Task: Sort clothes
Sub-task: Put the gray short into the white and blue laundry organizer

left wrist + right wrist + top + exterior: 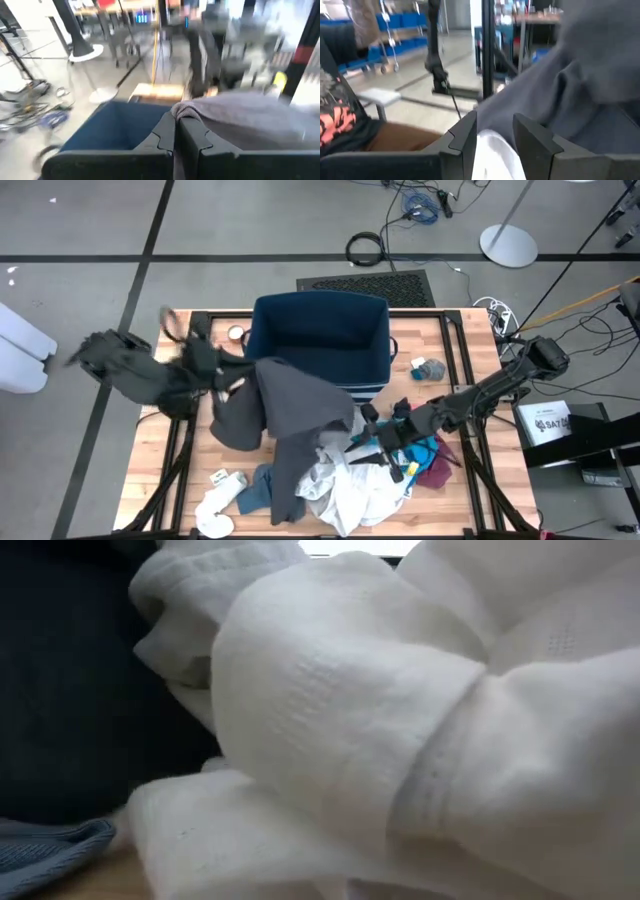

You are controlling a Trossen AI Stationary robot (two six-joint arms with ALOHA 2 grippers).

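**Sorting table, mid-lift: one grey garment raised, pile at the near edge**

Left gripper [232,383]: over the table's left half, beside the bin's left wall. Fingers clenched on a fold of the grey garment [300,420]; in the left wrist view the cloth [250,120] sits pinched between the two fingers [165,135]. The garment hangs from that grip and trails right and down onto the pile, likely held high so it peels free of the rest.

Socks [215,505]: white, at the table's near left corner, apart from the pile; a small white item [222,476] lies just above them. In the low view white fabric [380,740] fills most of the picture.

Bin [320,330]: navy, open-topped, at the far middle of the table [200,470]. Its mouth looks unobstructed; the raised garment's upper edge lies near its front wall.

Pile: white garment [345,490] at the near edge, a blue piece [255,485] on its left, teal [430,450] and maroon [438,472] pieces on its right.

Right gripper [385,445]: well above the pile's right part, fingers part-way apart with white cloth [492,150] showing between them; whether it is gripped I cannot tell.

Grey-blue sock [430,368]: alone, right of the bin.

Open room: bare wood on the near left and along the right side.
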